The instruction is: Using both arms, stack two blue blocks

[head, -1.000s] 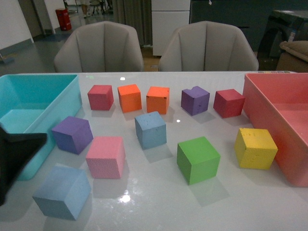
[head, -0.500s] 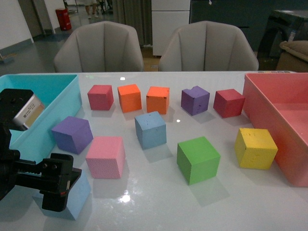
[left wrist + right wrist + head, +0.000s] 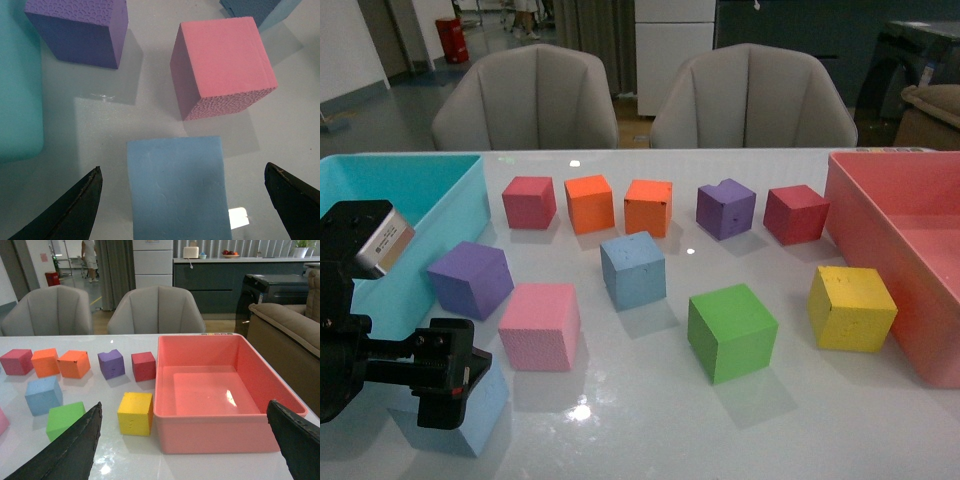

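Front view: the left arm [image 3: 380,350] hangs over the near blue block [image 3: 486,406] at the table's [image 3: 800,420] front left. The far blue block [image 3: 633,268] sits mid-table.

Left wrist view: its jaws are spread wide, flanking the near block without touching it, with a pink cube [image 3: 220,70] beyond.

Right wrist view: the right arm's [image 3: 295,440] jaws gape wide and empty, facing the red bin [image 3: 220,430].

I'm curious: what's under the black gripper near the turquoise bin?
A blue block lies on the table below the open left gripper. In the front view the gripper hides part of the block.
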Robot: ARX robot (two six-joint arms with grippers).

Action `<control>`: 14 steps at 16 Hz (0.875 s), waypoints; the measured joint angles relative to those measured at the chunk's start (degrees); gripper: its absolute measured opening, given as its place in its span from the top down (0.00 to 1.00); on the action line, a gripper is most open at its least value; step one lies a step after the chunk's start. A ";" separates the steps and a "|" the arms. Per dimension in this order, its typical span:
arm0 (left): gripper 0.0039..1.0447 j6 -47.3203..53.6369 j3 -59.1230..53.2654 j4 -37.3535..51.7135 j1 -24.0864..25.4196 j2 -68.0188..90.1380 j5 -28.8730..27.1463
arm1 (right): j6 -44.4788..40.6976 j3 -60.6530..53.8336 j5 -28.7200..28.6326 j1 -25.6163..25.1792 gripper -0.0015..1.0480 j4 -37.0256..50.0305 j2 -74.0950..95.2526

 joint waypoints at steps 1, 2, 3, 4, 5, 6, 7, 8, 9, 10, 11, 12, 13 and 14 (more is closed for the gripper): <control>0.06 0.00 0.09 0.24 -0.20 0.79 0.00 | 0.00 0.00 0.00 0.00 0.06 0.02 0.00; 0.06 0.00 0.09 0.55 -0.50 1.70 -0.20 | 0.00 0.00 0.00 0.00 0.06 0.00 0.00; 0.06 0.00 0.09 0.83 -0.81 2.67 -0.24 | 0.00 0.00 0.00 0.00 0.06 0.00 0.00; 0.06 0.00 0.09 1.33 -1.07 3.45 -0.24 | 0.00 0.00 0.00 0.00 0.06 0.02 0.00; 0.06 0.02 0.09 1.86 -1.44 4.33 -0.37 | 0.00 0.00 0.00 0.00 0.06 0.00 0.00; 0.06 0.07 0.09 2.54 -1.64 5.62 -1.03 | 0.00 0.00 0.00 0.00 0.06 0.00 0.00; 0.06 0.13 0.09 3.04 -1.73 6.97 -1.53 | 0.00 0.00 0.00 0.00 0.06 0.02 0.00; 0.06 0.66 0.11 3.39 -1.75 8.28 -1.95 | 0.00 0.00 0.00 0.00 0.06 0.02 0.00; 0.06 0.74 0.22 3.78 -1.75 9.07 -2.49 | 0.00 0.00 0.00 0.00 0.06 0.00 0.00; 0.07 0.90 0.33 4.09 -1.73 9.27 -2.97 | 0.00 0.00 0.00 0.00 0.06 0.02 0.00; 0.17 0.92 0.37 4.00 -1.75 9.18 -3.08 | 0.00 0.00 0.00 0.00 0.06 0.02 0.00; 0.27 0.92 0.37 3.08 -1.75 8.57 -3.08 | 0.00 0.00 0.00 0.00 0.06 0.00 0.00; 0.38 0.92 0.35 2.36 -1.75 7.30 -3.04 | 0.00 0.00 0.00 0.00 0.06 0.00 0.00; 0.47 0.90 0.35 1.20 -1.86 5.07 -3.04 | 0.00 0.00 0.00 0.00 0.06 0.00 0.00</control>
